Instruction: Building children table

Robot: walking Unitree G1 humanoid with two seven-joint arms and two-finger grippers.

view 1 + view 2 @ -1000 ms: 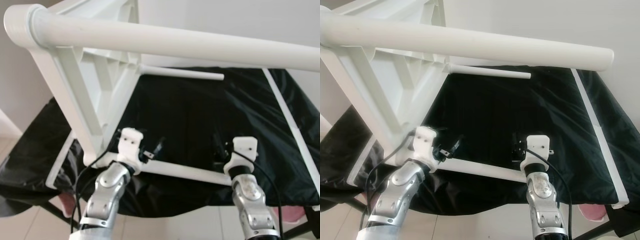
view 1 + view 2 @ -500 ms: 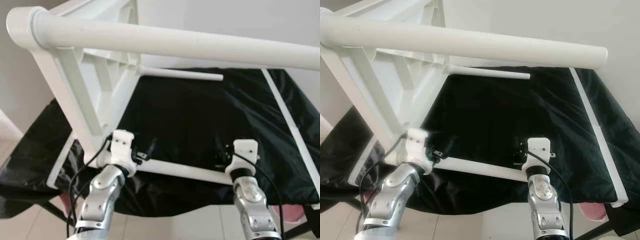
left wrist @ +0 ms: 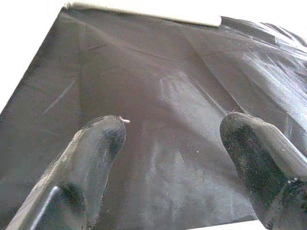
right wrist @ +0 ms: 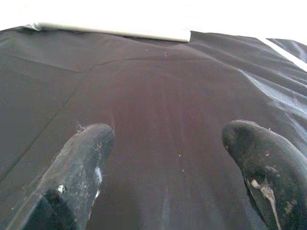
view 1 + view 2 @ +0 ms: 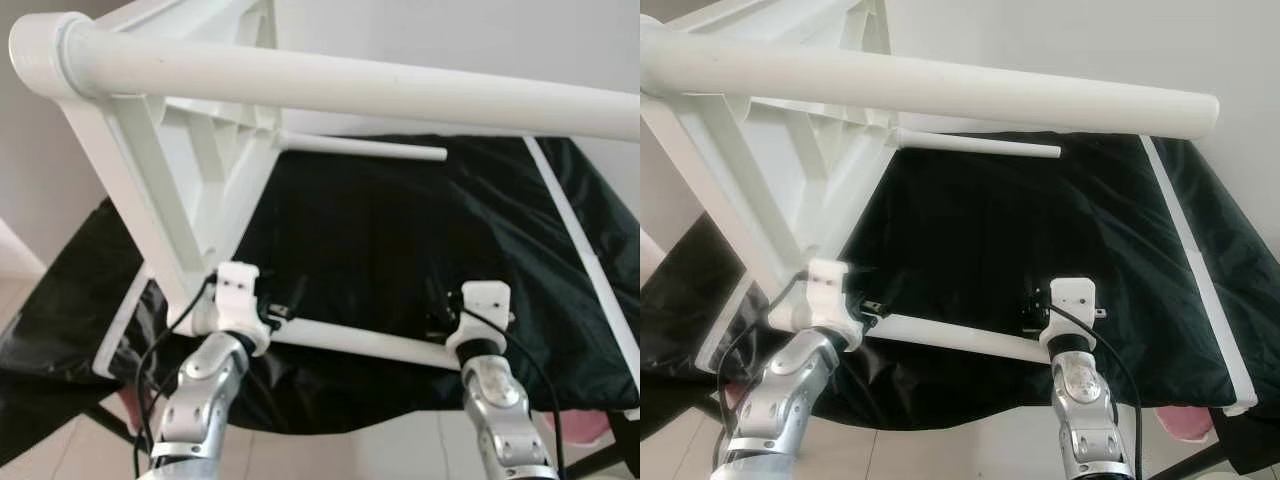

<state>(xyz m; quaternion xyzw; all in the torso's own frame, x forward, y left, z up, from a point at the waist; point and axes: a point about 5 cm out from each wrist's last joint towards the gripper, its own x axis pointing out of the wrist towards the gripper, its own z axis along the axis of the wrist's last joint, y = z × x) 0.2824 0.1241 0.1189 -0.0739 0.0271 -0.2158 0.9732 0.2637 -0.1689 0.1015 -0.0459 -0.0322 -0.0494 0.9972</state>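
The white children's table (image 5: 170, 190) lies on its side on a black cloth (image 5: 400, 230). One thick leg (image 5: 350, 88) crosses close under my head, and a thinner far leg (image 5: 360, 147) points right. The lowest leg (image 5: 350, 340) runs along the cloth's near edge. My left gripper (image 5: 285, 300) hovers just above that leg's left end, by the table frame. Its fingers are open, with bare cloth between them in the left wrist view (image 3: 172, 129). My right gripper (image 5: 437, 318) hangs open over the same leg's right end, holding nothing (image 4: 168, 134).
A long white strip (image 5: 575, 230) lies along the right side of the cloth. Something pink (image 5: 1185, 425) shows below the cloth at the lower right. Pale floor tiles lie under the near edge, and a white wall stands behind.
My left gripper has drawn back to the left, closer to the table frame. The right gripper has sunk slightly toward the lowest leg. The table has not moved.
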